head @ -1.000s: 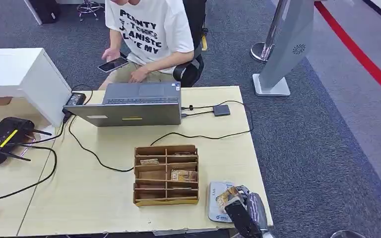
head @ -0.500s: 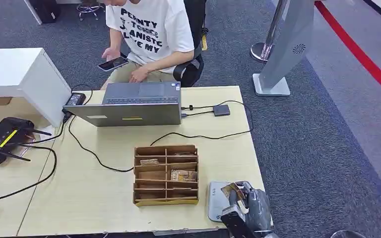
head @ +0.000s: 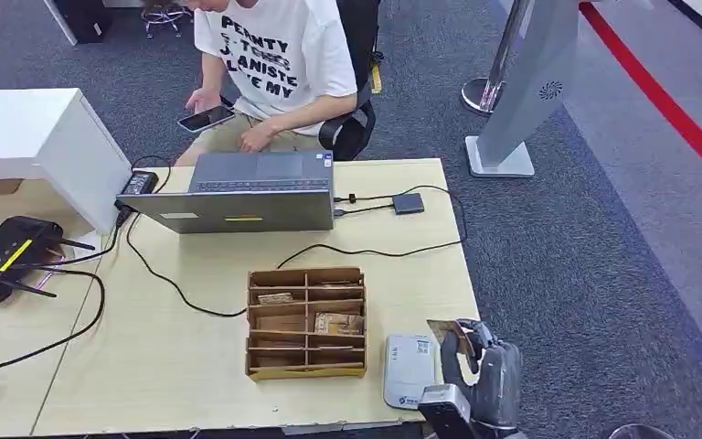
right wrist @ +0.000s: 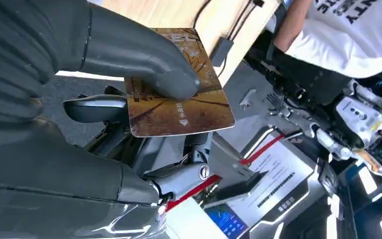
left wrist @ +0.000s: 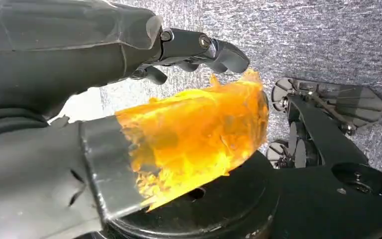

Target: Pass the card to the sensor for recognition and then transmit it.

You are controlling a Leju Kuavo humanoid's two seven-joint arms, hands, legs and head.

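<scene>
Your right hand (head: 480,370), lower right of the head view, pinches the card (head: 442,331) just beside the sensor (head: 409,369); recognition looks done, so next hand it across the bench (head: 192,357).

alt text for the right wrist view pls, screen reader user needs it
The robot hand pinches a brown card printed with an autumn tree scene between its thick grey thumb and darker fingers. Behind the card are a strip of pale wooden table with black cables and a seated person in a white printed T-shirt.
</scene>
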